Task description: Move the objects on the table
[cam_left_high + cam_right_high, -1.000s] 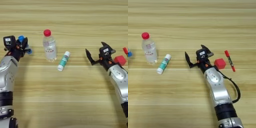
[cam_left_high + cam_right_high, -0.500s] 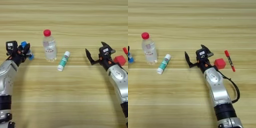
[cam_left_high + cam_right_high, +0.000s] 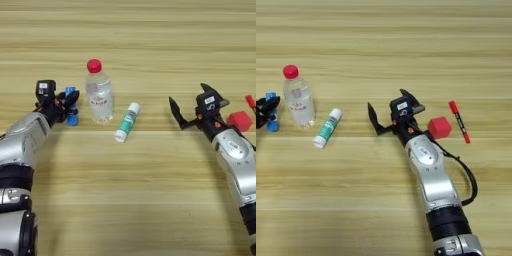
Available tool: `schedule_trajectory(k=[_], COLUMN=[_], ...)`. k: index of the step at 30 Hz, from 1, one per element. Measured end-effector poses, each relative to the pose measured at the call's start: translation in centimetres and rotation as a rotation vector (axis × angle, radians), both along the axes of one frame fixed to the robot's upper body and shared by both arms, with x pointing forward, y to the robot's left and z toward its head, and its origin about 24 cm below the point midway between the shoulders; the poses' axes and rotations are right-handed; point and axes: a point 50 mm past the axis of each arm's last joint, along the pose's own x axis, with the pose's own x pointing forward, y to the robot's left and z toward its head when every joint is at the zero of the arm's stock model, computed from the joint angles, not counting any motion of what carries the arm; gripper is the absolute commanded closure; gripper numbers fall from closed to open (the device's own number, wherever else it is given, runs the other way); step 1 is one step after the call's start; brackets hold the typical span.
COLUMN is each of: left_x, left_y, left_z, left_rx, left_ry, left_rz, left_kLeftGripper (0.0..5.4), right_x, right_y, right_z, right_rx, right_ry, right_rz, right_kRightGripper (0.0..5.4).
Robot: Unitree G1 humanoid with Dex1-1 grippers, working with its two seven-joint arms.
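My left gripper point(image 3: 66, 106) is shut on the blue tube point(image 3: 72, 119), holding it just left of the clear plastic bottle with a red cap point(image 3: 99, 92), which stands upright. To the bottle's right the green-and-white tube point(image 3: 127, 121) lies flat on the table point(image 3: 130, 200). Further right, my right gripper point(image 3: 390, 109) is open with nothing between its spread black fingers. To its right sits the small red cube point(image 3: 439, 127). Beyond the cube lies the red-and-black marker point(image 3: 459, 121).
Both silver forearms stretch from the near edge toward the things, the left one point(image 3: 22, 145) along the left side and the right one point(image 3: 431, 175) at centre right.
My left gripper has carried the blue tube rightward and a little nearer, up close to the bottle. The right arm, bottle, green-and-white tube, cube and marker have stayed put.
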Motion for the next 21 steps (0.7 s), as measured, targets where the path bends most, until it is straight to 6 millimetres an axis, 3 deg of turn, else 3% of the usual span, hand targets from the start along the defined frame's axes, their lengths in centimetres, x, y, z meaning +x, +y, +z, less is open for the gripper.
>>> schedule_trajectory(k=[3, 19, 21], left_x=[0.11, 0.86, 0.87], left_y=[-0.04, 0.01, 0.03], left_z=[-0.83, -0.79, -0.79], left_rx=[0.019, 0.058, 0.060], left_ry=[0.038, 0.028, 0.026], left_rz=[-0.007, -0.007, -0.006], left_kLeftGripper=[4.08, 4.08, 3.69], right_x=[0.00, 0.02, 0.02], right_y=[0.03, 0.08, 0.09], right_z=[0.01, 0.04, 0.04], right_rx=[0.000, 0.002, 0.002], right_ry=[0.000, -0.001, -0.001], right_rz=[0.000, 0.002, 0.002], right_kRightGripper=[0.00, 0.00, 0.00])
